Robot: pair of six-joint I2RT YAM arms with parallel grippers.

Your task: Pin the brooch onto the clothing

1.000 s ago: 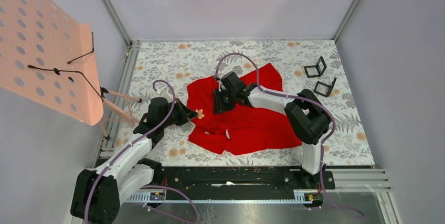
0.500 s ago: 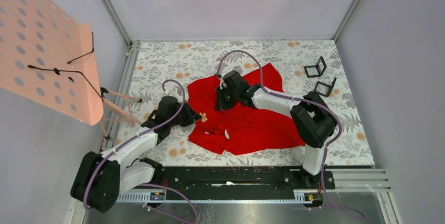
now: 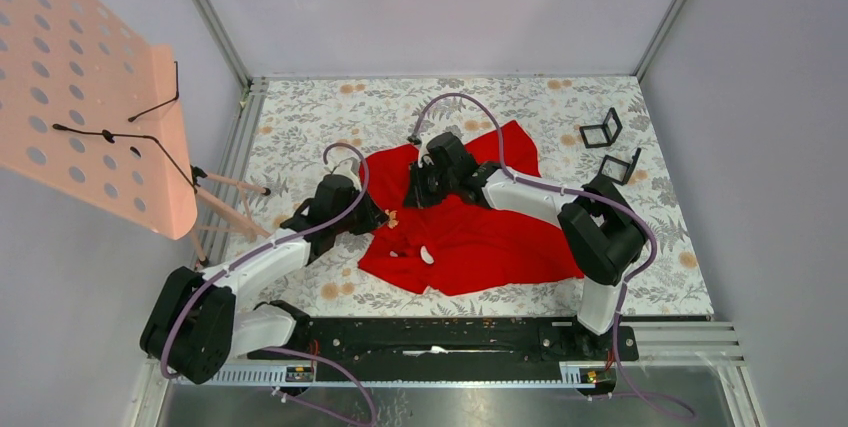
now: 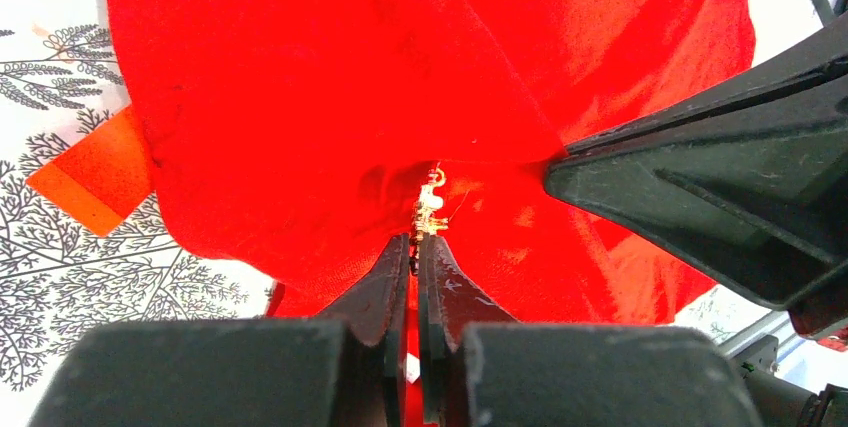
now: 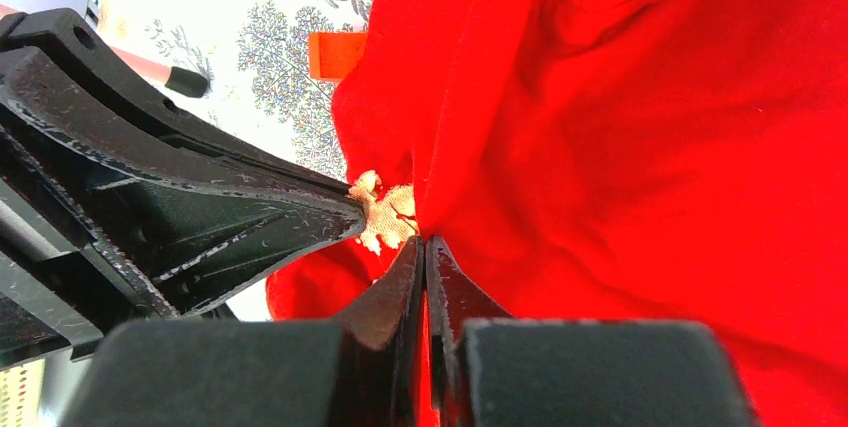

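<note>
The clothing (image 3: 480,237) is a bright red shirt, lying crumpled on the flowered table cloth. My left gripper (image 3: 383,217) is shut on the brooch (image 3: 392,216), a small beige and gold flower. It holds the brooch against the shirt's left edge. In the left wrist view the brooch (image 4: 431,209) sticks out past the fingertips of my left gripper (image 4: 418,245), touching the red fabric (image 4: 330,97). My right gripper (image 5: 425,244) is shut on a fold of the clothing (image 5: 640,147), right beside the brooch (image 5: 386,213). In the top view my right gripper (image 3: 416,194) sits over the shirt's upper left part.
Two small black frames (image 3: 600,130) (image 3: 621,165) stand at the far right of the table. A pink perforated board (image 3: 90,87) with black wire hooks leans over the left side on pink legs (image 3: 228,209). An orange tag (image 4: 95,172) lies by the shirt's edge.
My left arm has carried the brooch to the right until it meets the shirt. The right gripper has shut on a fold of the shirt and lifted slightly.
</note>
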